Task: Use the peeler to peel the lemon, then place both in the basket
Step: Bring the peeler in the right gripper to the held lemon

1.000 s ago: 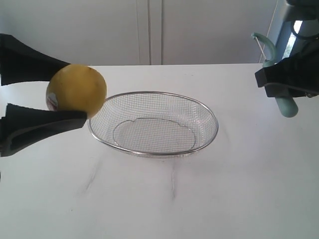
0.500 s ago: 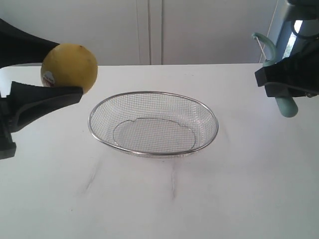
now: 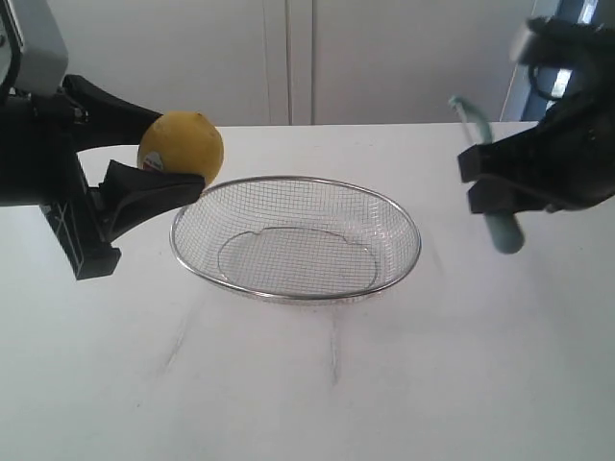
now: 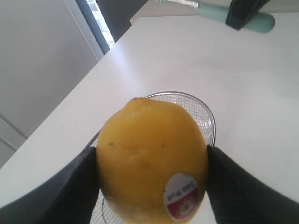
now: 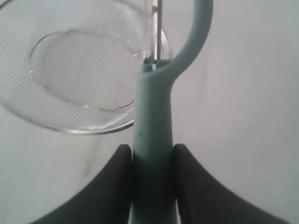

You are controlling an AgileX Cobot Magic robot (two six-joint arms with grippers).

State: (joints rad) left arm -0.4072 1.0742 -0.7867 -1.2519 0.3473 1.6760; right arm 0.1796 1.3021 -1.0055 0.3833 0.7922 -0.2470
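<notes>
My left gripper (image 3: 171,152) is shut on the yellow lemon (image 3: 181,147), held in the air just above the left rim of the wire basket (image 3: 399,274). The lemon (image 4: 152,156) fills the left wrist view, its red-and-white sticker (image 4: 181,197) facing the camera. On the right, my right gripper (image 3: 500,187) is shut on the teal handle of the peeler (image 3: 502,229), its head pointing up, a little right of the basket. In the right wrist view the peeler (image 5: 153,121) stands between the black fingers (image 5: 117,177), with the basket (image 5: 93,127) beyond.
The basket sits in the middle of a white table (image 3: 307,384). White cabinet doors (image 3: 288,58) stand behind the table's far edge. Faint grey marks (image 3: 178,341) streak the tabletop in front of the basket.
The left gripper has carried the lemon rightward, toward the basket's left rim. The right gripper has moved leftward with the peeler, closer to the basket.
</notes>
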